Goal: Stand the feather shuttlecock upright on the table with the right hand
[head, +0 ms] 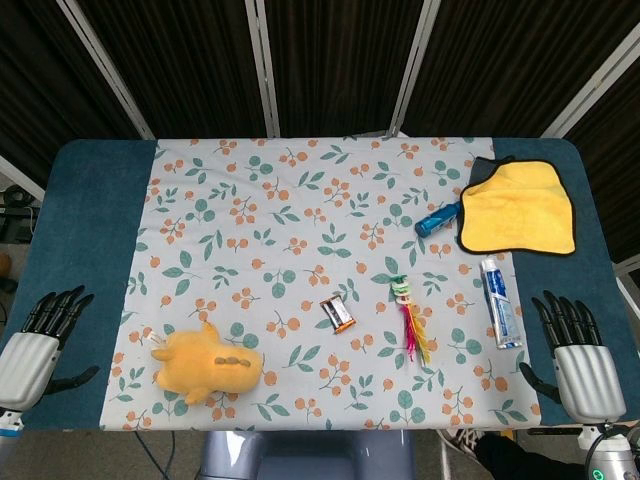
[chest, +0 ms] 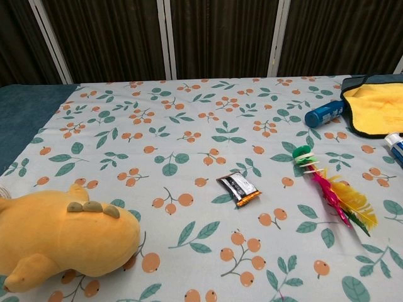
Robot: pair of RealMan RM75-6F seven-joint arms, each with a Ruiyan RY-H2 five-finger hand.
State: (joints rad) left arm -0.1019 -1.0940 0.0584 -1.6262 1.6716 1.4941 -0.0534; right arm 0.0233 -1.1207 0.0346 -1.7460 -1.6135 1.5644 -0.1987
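You have not started yet: the feather shuttlecock (head: 410,320) lies flat on its side on the tablecloth (head: 300,200), with its green base toward the far side of the table and its pink and yellow feathers pointing back toward you. Your right hand (head: 578,352) hovers above the right edge of the table with its fingers spread and nothing in it, and it is well apart from the shuttlecock. Your left hand (head: 38,345) hovers above the left edge, fingers also spread and empty. I think your next move is to bring the right hand in over the toothpaste tube (head: 500,302), which lies between the hand and the shuttlecock, without bumping it. Then pinch the shuttlecock near the green base, tip it so the base points down, and set it on the cloth. The feathers look soft and bendy, so a hard squeeze could crush them. A small dark snack packet (head: 338,313) lies just left of the shuttlecock, so keep your fingers away from it. A yellow plush toy (head: 208,365) sits near the front left. A yellow cloth (head: 518,205) and a blue bottle (head: 437,220) lie at the far right. The table (head: 90,250) is dark blue under the white cloth with its leaves and orange berries. Behind it hang dark curtains (head: 330,60) with pale bars.
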